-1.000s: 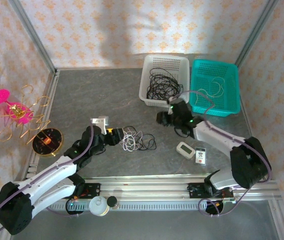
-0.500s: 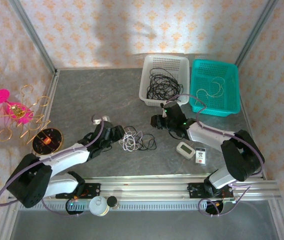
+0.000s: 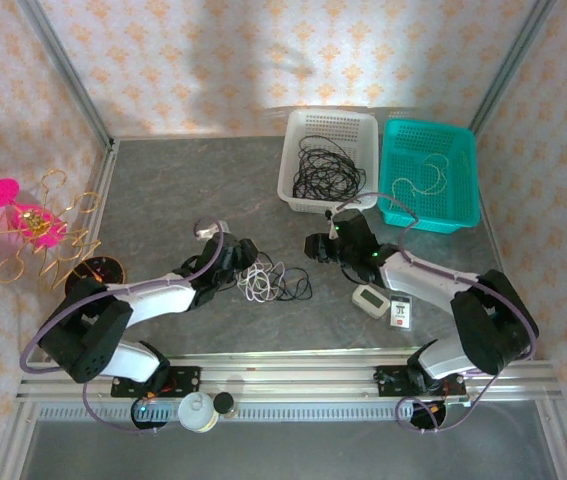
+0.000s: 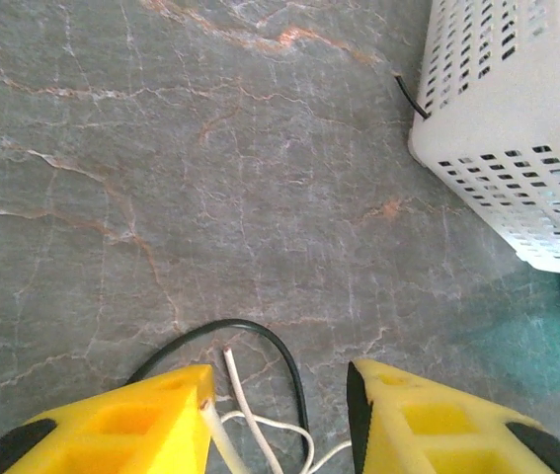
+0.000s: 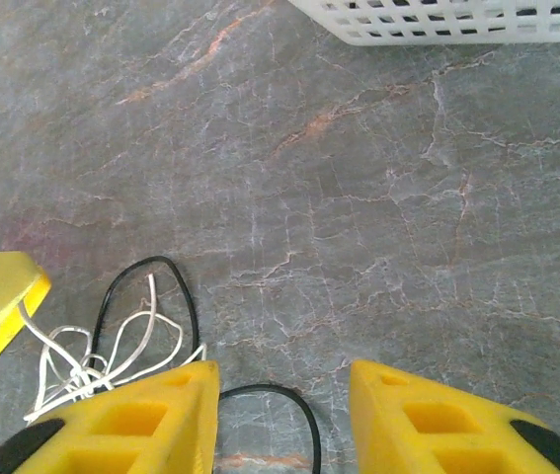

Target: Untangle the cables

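1. Since a second ago my left arm has stretched out to the right. It has carried the left claw (image 3: 241,264) up to the left edge of the loose tangle of cables (image 3: 275,282), and its jaws have narrowed. The right claw (image 3: 315,246) has slid slightly left.
2. Nearest me, on the rail (image 3: 313,410) along the front edge, sit a white cap (image 3: 195,411) and a smaller black cap (image 3: 223,403).
3. The tangle, white and black cords looped together, lies on the grey table (image 3: 183,190) between the two claws.
4. Left claw: on its wrist camera the yellow fingers (image 4: 131,425) stand partway apart, straddling white strands and a black loop. One white strand touches the inner face of the left finger, but nothing is pinched.
5. Right claw: its fingers (image 5: 428,415) stand about as far apart, with a black loop on the table between them and white loops just to their left. It grips nothing.
6. Right of the tangle lie a small white device (image 3: 371,298) and a card (image 3: 401,312) just beside it.
7. At the table's left edge, a dark round disc (image 3: 103,268) sits near a pink-and-gold ornament (image 3: 23,222).
8. Farthest away, the white basket (image 3: 293,185) holds a heap of black cables (image 3: 323,168). The teal basket (image 3: 463,180) just beside it on the right holds a thin white cable (image 3: 421,180).
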{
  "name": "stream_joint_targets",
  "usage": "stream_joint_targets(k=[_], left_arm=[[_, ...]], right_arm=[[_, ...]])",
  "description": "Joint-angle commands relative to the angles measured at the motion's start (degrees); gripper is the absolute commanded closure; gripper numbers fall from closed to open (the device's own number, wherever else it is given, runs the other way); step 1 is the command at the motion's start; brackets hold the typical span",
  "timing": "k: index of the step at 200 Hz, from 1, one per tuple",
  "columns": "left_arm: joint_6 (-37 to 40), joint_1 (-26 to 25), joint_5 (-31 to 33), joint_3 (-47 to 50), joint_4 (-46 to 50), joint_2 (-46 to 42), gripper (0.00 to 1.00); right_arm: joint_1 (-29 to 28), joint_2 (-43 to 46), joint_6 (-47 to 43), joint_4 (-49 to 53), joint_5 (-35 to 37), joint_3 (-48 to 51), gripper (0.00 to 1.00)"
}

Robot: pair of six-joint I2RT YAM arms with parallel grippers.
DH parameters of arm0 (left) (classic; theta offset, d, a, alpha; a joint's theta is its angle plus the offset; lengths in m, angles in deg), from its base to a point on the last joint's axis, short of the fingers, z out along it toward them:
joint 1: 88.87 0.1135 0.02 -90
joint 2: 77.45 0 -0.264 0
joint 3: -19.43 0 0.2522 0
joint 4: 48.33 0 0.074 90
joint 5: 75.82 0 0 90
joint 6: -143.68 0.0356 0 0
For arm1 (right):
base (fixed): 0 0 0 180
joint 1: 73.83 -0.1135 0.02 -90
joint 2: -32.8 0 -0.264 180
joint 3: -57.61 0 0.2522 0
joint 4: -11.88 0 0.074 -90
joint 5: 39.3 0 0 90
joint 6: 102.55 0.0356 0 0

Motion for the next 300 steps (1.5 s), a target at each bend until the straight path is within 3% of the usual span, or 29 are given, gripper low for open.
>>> stream_joint_targets(k=[1,23,58,83,127,140,164,212,241,275,300], left_arm=[[-0.27,-0.36,2.37,-1.09,-2.53,1.45,0.59],[-0.82,-0.36,1.99,-1.17,-3.37,3.33,0.64],[0.19,-0.62,2.07,-0.48,-7.9,4.15,1.0],[4.07,-2.37,3.96,-1.16,-9.19,1.16,1.0],[8.86,-4.84,0.1,-3.19,-7.76,-7.6,1.0],[9.57,-5.58,-0.87,-4.06,-6.48,-10.35,1.0],[10.65,-6.65,-3.68,-5.83,-5.17,-14.26,1.0],[11.97,-9.55,-6.7,-11.62,0.76,-15.68,1.0],[12.92,-11.24,-6.53,-14.15,2.45,-14.86,1.0],[12.82,-12.59,-6.89,-16.78,3.02,-13.92,1.0],[12.91,-13.27,-6.49,-18.91,3.85,-14.25,1.0]], right_arm=[[-0.19,2.02,0.26,-0.93,0.37,1.21,0.62],[-0.2,2.7,0.37,-1.17,0.57,1.48,0.62],[-0.21,3.95,-0.32,-2.02,-0.32,2.09,0.62],[-0.32,7.03,-2.77,-12.15,-7.39,7.05,0.58],[-1.19,11.35,-7.43,-49.52,-24.88,22.21,0.48],[-3.26,11.03,-11.43,-55.96,-28.11,23.19,0.46],[-6.39,6.81,-17.47,-57.4,-28.82,19.13,0.45],[-7.84,-4.07,-16.26,-71.5,-24.44,13.91,0.45],[-8.98,-9.23,-18.15,-71.49,-22.45,10.09,0.46],[-8.97,-14.38,-17.31,-68.96,-13.67,7.58,0.49],[-9.06,-18.84,-15.85,-70.0,-13.22,8.14,0.5]])
